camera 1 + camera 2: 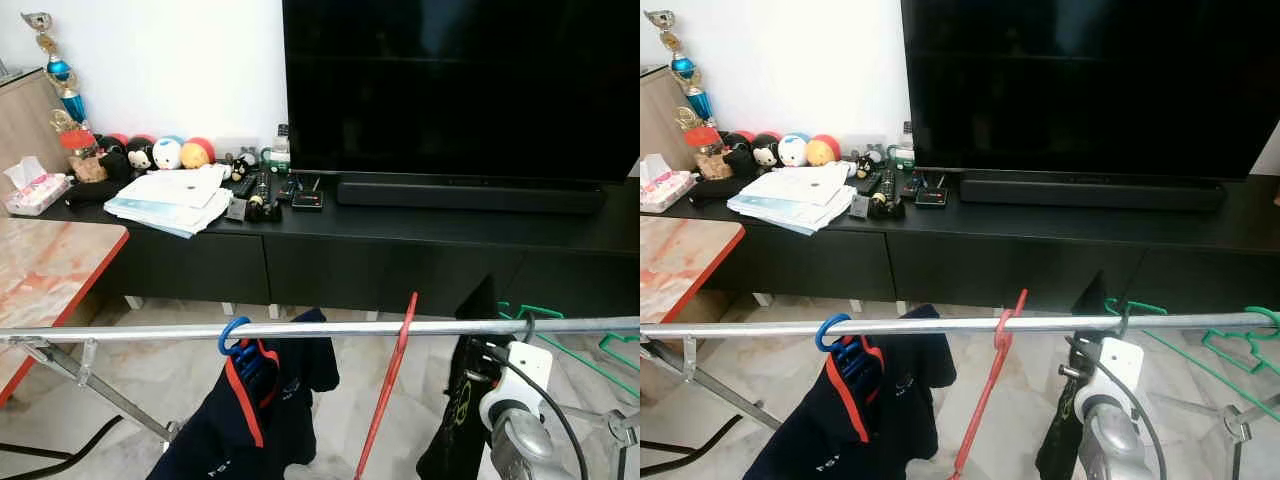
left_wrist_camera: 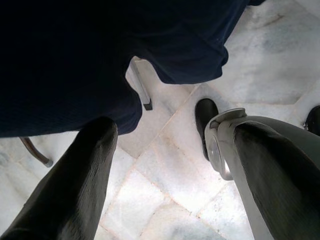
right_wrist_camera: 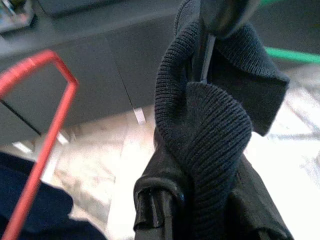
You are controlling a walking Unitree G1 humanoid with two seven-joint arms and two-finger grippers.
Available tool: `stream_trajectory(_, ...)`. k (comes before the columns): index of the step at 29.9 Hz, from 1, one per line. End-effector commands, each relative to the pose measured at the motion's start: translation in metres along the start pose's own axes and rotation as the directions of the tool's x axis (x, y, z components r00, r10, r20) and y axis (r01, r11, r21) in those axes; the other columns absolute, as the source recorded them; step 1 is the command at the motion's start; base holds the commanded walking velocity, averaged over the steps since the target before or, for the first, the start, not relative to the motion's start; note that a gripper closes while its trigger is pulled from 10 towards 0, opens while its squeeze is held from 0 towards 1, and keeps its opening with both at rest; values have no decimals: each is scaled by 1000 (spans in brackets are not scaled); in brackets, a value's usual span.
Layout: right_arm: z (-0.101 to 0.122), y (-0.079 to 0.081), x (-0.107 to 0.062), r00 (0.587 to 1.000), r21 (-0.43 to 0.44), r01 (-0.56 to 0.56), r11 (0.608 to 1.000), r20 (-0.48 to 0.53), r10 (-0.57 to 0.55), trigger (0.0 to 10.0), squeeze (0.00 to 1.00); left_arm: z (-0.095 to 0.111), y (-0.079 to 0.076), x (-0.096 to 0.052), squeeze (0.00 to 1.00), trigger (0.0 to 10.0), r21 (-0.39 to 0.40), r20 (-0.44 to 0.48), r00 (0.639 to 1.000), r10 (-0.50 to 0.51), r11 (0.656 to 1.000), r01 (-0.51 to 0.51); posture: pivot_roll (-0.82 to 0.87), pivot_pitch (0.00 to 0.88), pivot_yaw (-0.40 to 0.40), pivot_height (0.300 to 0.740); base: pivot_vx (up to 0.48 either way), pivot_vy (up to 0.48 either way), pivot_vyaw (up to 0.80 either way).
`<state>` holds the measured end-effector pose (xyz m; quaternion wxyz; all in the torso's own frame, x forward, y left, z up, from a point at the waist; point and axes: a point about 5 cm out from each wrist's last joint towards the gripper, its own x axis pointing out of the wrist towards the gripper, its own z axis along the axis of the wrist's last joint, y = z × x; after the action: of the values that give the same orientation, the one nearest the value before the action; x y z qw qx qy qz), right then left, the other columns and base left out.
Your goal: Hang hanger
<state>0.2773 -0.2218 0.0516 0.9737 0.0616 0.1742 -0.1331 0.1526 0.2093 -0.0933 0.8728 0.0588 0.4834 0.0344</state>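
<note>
One dark hanger with soft black knit garment: we are judging it light, floppy; right pincer is pinching knit at rail, left pincer spread.

A dark hanger carrying a black knitted garment hooks over a silver horizontal drying-rack rail, toward the rail's right end. Its small dark hook curls over the top of the rail, and the garment hangs straight down below it in a narrow dark fold. Close up, the knit is ribbed and charcoal black, bunched thickly around the hanger's neck. On the same rail, a red hanger hangs bare near the middle, tilted, its thin frame slanting down and to the left. Farther left, a blue hanger holds a navy shirt with red trim.
</note>
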Motion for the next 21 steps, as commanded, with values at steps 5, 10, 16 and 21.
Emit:
stream_trajectory(5, 21, 1, -6, 990, 11, -29, 1000, 141, 27, 0, 0, -3, 2, 0, 0, 10000, 16, -18, 1000, 15, 1000, -14, -65, 0, 50, 740, 0, 0, 0)
stream_trajectory(10, 14, -2, -13, 991, -59, -51, 997, 120, 58, 0, 0, -3, 2, 0, 0, 10000, 10, -18, 1000, 15, 1000, -15, -71, 0, 50, 740, 0, 0, 0)
stream_trajectory(16, -8, -12, -25, 996, -103, -62, 993, 54, 68, 3490, 0, -4, 1, 0, 0, 10000, -32, -22, 1000, 20, 999, -21, -83, 0, 58, 740, 0, 0, 0)
stream_trajectory(21, -10, -16, -30, 996, -104, -67, 992, 56, 73, 10000, 0, -6, -1, -1, 0, 10000, -89, -36, 999, 24, 996, -27, -100, 0, 76, 740, 0, 0, 0)
